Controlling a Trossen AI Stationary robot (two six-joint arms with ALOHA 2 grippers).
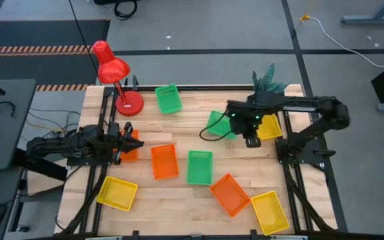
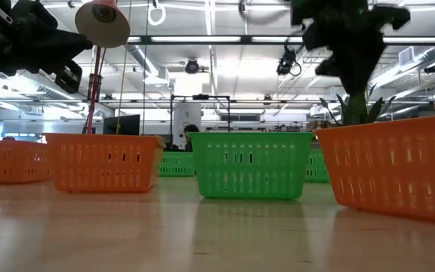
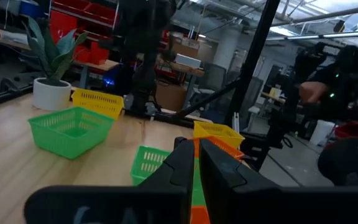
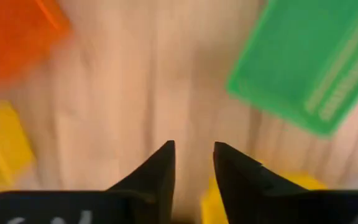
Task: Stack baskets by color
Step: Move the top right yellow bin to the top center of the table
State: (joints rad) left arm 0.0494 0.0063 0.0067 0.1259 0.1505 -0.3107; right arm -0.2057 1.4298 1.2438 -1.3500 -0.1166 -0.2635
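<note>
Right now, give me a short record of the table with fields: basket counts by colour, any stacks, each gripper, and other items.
green slotted plastic baskets: three, one at the table's middle, none nested
orange slotted plastic baskets: three, one by the left arm
yellow slotted plastic baskets: three, one under the right arm
stacks: none visible
left gripper: shut, above the orange basket, holding nothing
right gripper: open, above bare wood, holding nothing
other items: red desk lamp, white potted plant

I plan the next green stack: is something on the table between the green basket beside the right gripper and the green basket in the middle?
Nothing visible: bare wood lies between the tilted green basket and the middle green basket.
</note>
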